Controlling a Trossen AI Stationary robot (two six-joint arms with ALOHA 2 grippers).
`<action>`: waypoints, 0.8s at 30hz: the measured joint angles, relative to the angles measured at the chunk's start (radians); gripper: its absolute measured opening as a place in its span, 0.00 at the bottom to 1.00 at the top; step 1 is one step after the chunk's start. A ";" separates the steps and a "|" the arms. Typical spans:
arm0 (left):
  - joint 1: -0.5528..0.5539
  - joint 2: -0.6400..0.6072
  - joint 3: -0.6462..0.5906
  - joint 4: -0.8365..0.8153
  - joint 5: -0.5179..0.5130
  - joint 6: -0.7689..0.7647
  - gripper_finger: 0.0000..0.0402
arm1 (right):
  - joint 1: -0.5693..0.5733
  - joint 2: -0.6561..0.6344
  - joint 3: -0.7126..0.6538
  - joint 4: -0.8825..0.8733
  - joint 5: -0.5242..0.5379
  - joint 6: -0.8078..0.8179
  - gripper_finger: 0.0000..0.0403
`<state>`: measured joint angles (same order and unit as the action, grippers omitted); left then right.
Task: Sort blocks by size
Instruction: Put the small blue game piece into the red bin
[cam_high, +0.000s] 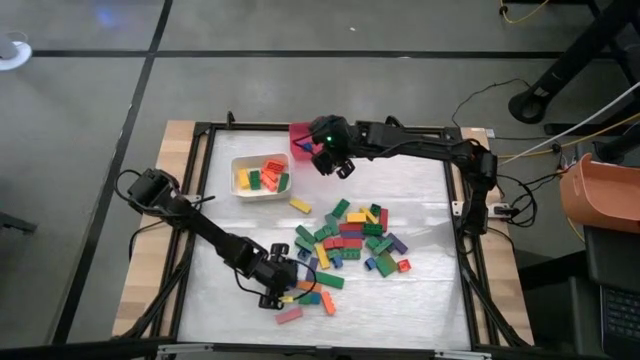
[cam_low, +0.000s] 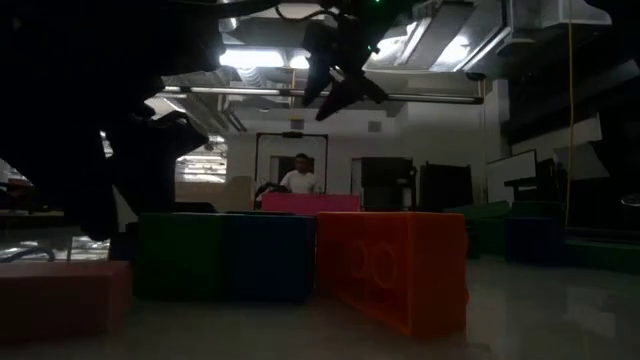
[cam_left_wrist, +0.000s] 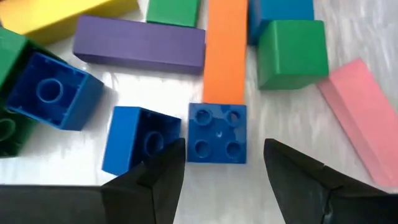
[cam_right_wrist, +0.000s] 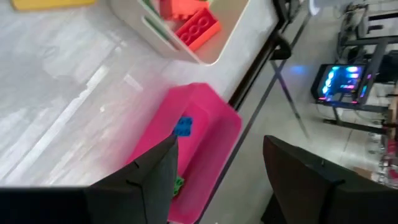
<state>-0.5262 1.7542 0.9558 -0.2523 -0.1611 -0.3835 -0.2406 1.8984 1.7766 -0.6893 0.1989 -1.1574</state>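
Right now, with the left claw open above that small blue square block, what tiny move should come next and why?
Probably lower the left claw straight down: its open fingers already bracket the blue square block, which lies studs-up and abuts an orange bar.

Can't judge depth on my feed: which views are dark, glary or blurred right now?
Low view: dark, backlit by ceiling lights, blocks dim. Right wrist view: motion-blurred around the pink bin. Left wrist view: sharp, evenly lit. High view: clear, soft sheen on the table.
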 joint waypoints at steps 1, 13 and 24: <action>0.001 0.000 0.000 0.000 -0.004 0.005 0.51 | 0.000 0.000 0.001 -0.001 -0.002 0.001 0.58; 0.008 0.060 0.002 0.027 -0.027 0.045 0.51 | -0.001 0.000 0.005 -0.098 -0.004 0.001 0.58; 0.015 0.047 0.001 0.028 -0.025 0.100 0.30 | -0.033 -0.110 0.005 -0.325 0.071 0.012 0.58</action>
<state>-0.5114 1.8011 0.9566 -0.2245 -0.1864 -0.2833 -0.2736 1.7887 1.7821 -1.0146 0.2697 -1.1458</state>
